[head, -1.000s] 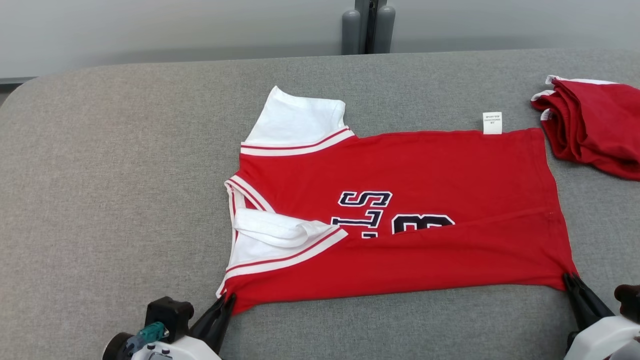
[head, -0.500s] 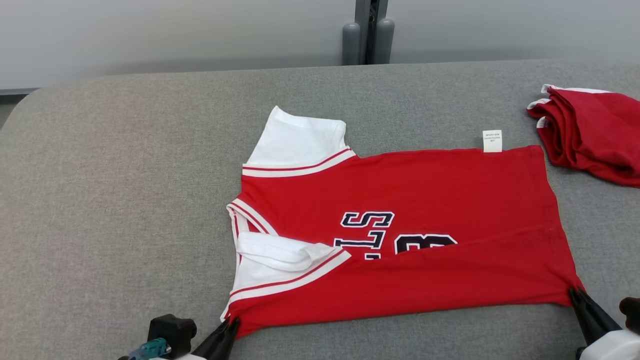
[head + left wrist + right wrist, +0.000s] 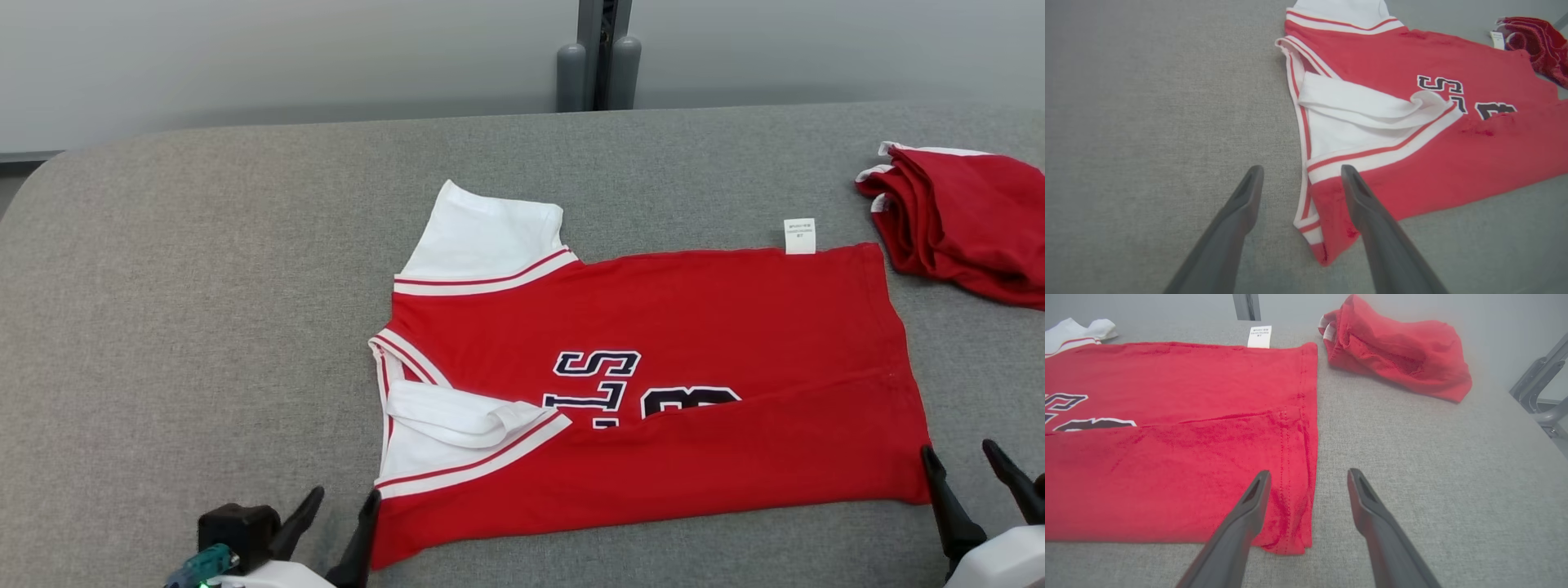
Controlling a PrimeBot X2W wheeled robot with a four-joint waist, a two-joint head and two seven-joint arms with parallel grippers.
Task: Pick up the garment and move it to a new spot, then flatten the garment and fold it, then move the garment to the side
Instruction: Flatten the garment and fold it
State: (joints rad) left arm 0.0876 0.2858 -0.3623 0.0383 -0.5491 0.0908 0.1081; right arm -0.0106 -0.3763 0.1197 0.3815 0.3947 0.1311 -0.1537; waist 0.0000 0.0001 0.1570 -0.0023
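red jersey (image 3: 653, 327) lies flat mid grey table (image 3: 204, 286), near long edge folded up over the print. left gripper (image 3: 345, 492) and right gripper (image 3: 957, 447) spread, empty, at its near corners. judged remaining: far-side fold, crosswise fold, shift aside.

Head view high, downward; wrist views low, close; shared garment (image 3: 694, 318)

- grey fabric worktop (image 3: 204, 286), rounded left corner
- red-and-white garment (image 3: 694, 327) flat at centre, near long edge folded over, white label (image 3: 799, 235) at far edge
- bunched red pile (image 3: 963, 220) at right, apart from it
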